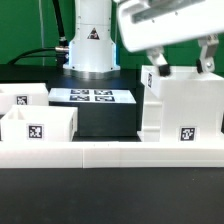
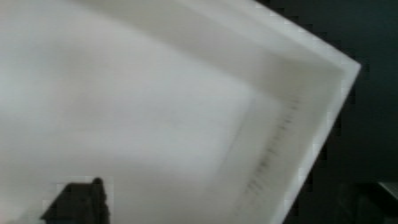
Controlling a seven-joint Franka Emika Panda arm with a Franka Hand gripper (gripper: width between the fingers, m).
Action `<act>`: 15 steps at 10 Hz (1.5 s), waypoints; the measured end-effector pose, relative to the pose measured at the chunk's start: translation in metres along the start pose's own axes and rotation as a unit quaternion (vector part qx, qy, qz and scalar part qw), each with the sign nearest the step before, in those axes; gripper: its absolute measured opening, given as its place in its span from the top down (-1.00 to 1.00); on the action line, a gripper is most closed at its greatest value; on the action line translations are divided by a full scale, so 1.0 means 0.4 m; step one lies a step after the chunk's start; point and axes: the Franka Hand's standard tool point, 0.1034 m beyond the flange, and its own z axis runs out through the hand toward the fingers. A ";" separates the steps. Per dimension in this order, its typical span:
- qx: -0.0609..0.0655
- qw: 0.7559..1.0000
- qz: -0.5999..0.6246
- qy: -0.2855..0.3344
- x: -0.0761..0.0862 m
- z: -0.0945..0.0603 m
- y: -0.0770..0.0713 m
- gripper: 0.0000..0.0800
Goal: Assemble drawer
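Observation:
The drawer's big white casing (image 1: 185,105) stands at the exterior view's right, with a marker tag low on its front. My gripper (image 1: 184,58) hovers just above its top. The jaws are wide apart and hold nothing. In the wrist view the casing's white panel and its raised edge (image 2: 267,120) fill the picture, blurred. My gripper (image 2: 231,205) shows there only as two dark fingertips (image 2: 75,200) at the frame's border. Two small white trays (image 1: 22,98) (image 1: 40,125) with tags stand at the exterior view's left.
The marker board (image 1: 92,96) lies on a black block in front of the robot's base (image 1: 90,45). A long low white wall (image 1: 110,152) runs across the table, close against the casing and the nearer tray.

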 end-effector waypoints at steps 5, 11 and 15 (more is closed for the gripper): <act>-0.016 0.995 -0.095 -0.011 -0.007 0.012 0.012 -0.62; 0.002 0.970 -0.242 -0.007 0.036 -0.106 -0.006 -0.62; -0.022 0.957 -0.288 -0.023 0.028 -0.083 0.022 -0.62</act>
